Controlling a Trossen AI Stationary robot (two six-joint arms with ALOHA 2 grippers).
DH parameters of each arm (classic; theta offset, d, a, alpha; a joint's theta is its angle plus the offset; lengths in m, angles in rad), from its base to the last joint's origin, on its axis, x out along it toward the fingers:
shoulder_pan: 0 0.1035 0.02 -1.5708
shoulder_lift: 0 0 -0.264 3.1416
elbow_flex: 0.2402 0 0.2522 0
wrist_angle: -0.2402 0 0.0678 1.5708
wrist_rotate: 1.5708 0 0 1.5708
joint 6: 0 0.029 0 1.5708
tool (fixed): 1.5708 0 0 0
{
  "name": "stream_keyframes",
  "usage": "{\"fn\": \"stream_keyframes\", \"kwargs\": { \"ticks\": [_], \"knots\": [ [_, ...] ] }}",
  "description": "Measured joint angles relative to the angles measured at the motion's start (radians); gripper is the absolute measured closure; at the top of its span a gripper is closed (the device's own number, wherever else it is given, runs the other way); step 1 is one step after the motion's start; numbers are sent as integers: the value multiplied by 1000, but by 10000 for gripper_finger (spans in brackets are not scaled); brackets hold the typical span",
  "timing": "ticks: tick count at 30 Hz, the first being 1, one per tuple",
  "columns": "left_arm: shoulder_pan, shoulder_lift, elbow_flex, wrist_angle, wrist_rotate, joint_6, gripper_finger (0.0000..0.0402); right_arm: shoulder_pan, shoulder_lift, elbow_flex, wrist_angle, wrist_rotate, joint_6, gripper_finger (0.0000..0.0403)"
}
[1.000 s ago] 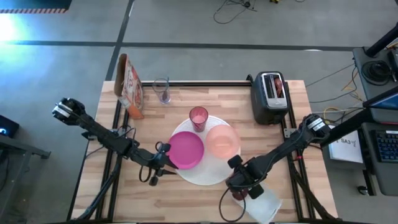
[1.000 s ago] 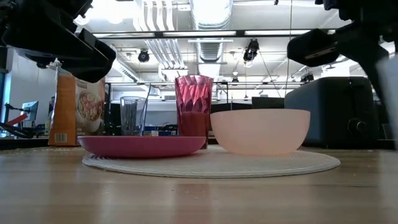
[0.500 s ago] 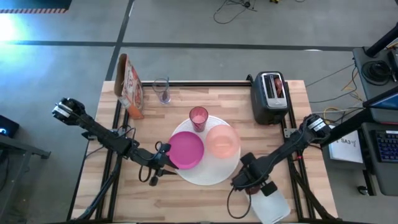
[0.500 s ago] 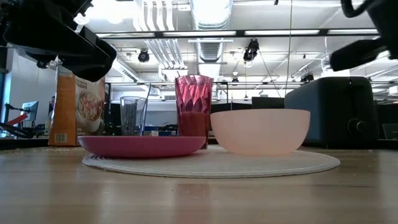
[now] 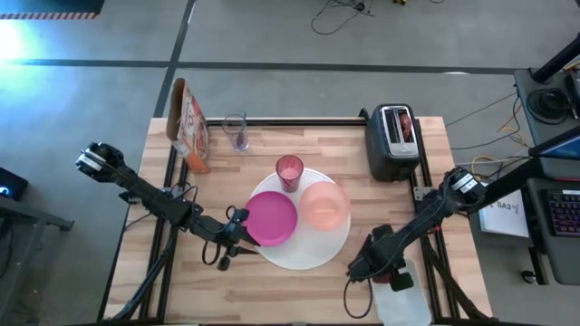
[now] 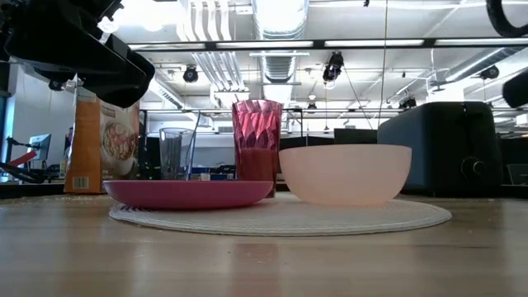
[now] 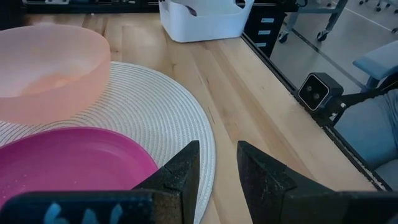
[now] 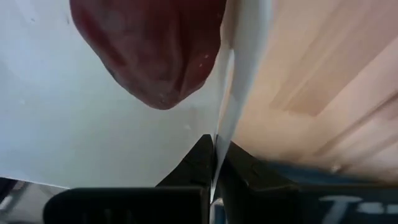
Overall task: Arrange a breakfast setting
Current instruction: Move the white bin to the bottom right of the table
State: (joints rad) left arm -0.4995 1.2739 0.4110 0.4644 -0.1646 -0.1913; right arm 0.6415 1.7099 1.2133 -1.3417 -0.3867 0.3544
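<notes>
A big round white woven plate [image 5: 304, 249] lies mid-table. On it rest a magenta plate [image 5: 271, 218], a pale pink bowl [image 5: 323, 205] and a pink tumbler [image 5: 289, 170]. A clear glass [image 5: 237, 131] stands at the far left. My left gripper [image 5: 237, 228] hovers narrowly open and empty over the magenta plate's near left rim [image 7: 124, 155]. My right gripper [image 5: 390, 274] is shut on a white bin [image 5: 405, 301] at the near right corner. A dark red round fruit [image 8: 149, 50] lies in the bin. No spoon shows. My right gripper pinches the white bin's thin upright wall at its rim [image 8: 218, 121]. One finger is inside the bin and one outside. The fruit rests inside on the bin's floor. Whether the bin is lifted or on the table, I cannot tell.
A black toaster [image 5: 396, 140] stands at the far right, with something in its slot. A cereal box [image 5: 188, 122] stands at the far left, next to the glass. Bare wood lies between the white plate and the table's near edge [image 6: 264, 264].
My right gripper has moved toward the table's right edge, drawing the white bin along to the near right corner. In the low view the right arm has almost left the picture to the right. My left arm has kept still.
</notes>
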Motion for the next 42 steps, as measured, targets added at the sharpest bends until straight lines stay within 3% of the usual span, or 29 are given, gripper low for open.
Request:
{"fn": "stream_keyframes", "kwargs": {
  "ticks": [12,20,27,34,42],
  "knots": [
    [0,0,0,8,0,0,311,82,-21,-77,-25,-14,50,394],
    [0,0,0,15,0,0,311,102,-132,-152,-34,-29,63,394],
    [0,0,0,15,0,0,311,107,-182,-198,86,-1,139,394],
    [0,0,0,16,-1,0,311,108,-185,-227,128,50,353,394],
    [0,0,0,27,-2,0,311,108,-185,-218,123,65,355,374]
  ]
}}
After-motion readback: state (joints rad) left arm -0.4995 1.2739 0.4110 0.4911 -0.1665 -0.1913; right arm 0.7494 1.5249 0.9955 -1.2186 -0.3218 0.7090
